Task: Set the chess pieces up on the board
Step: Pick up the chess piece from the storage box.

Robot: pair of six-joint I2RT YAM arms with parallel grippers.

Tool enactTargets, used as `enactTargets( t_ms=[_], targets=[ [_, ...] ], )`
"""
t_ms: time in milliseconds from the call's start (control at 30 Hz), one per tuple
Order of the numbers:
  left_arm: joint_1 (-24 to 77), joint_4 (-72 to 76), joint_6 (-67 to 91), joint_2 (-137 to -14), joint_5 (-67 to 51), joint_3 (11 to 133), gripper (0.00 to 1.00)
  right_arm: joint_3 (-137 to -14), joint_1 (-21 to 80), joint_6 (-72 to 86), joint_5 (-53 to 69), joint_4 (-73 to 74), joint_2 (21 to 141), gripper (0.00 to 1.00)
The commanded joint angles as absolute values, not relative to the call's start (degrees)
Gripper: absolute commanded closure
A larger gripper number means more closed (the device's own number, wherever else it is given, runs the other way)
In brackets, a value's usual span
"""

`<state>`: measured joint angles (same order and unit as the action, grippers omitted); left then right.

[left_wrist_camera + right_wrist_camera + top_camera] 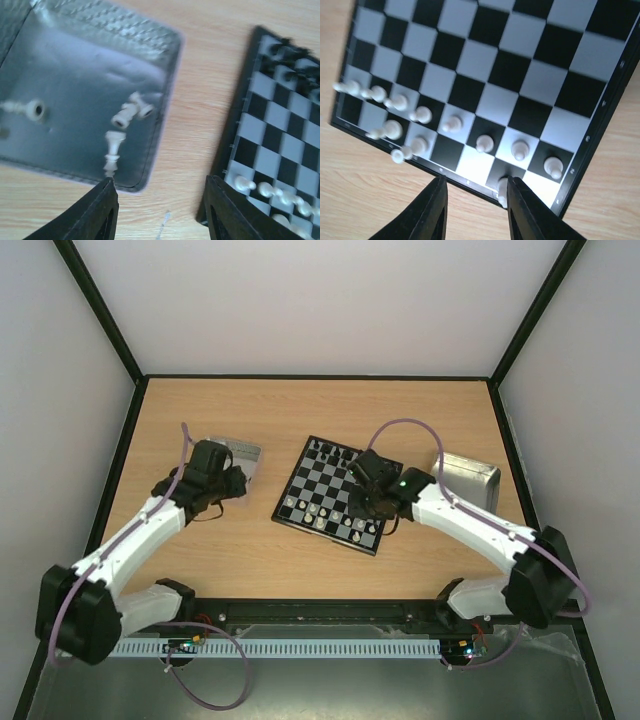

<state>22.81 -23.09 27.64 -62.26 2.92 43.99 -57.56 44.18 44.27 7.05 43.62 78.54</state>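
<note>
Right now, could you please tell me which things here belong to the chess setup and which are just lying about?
Belong to the job: board, white pieces standing on it, black pieces at its far edge, loose white pieces in the left tray.
Just lying about: right tray.

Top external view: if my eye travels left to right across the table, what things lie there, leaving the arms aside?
The left metal tray → chessboard → right metal tray.
</note>
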Motion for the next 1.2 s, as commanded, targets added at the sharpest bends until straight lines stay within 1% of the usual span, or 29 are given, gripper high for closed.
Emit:
enactTargets(
  t_ms=[0,33,100,233,400,633,800,1000,1167],
  targets=[
    [18.05,-26.19,29.60,-69.41,1.58,46.72,0.55,-54.75,44.39,46.07,1.20,37.94,73.54,0.68],
    [16.96,-26.34,29.60,-71.16,0.89,47.41,0.59,-54.04,44.38,46.30,0.73,37.02,72.74,0.68],
    [14.66,-26.10,29.51,-74.96,-1.44,48.68,0.60,-52.50,44.36,46.63,0.20,35.19,71.47,0.68],
    [11.21,-25.54,27.92,-83.48,-7.99,52.52,0.62,-50.07,44.43,46.61,-0.15,32.09,69.95,0.69],
    [9.00,-27.19,26.87,-91.48,-11.64,58.16,0.62,-48.16,44.39,46.16,-0.41,29.61,69.17,0.69],
    [8.70,-31.47,24.42,-98.64,-11.99,63.34,0.60,-45.36,44.38,45.36,-1.37,27.12,68.16,0.69],
    [8.70,-33.18,22.27,-101.03,-10.03,64.54,0.60,-44.53,44.33,44.48,-2.35,26.02,67.86,0.69],
    [8.77,-35.62,19.50,-103.23,-8.58,65.86,0.66,-43.85,44.35,43.69,-3.88,25.37,67.46,0.69],
    [8.96,-35.49,19.18,-105.19,-8.75,66.31,0.67,-43.87,44.37,43.51,-3.95,24.93,67.71,0.69]
  ],
)
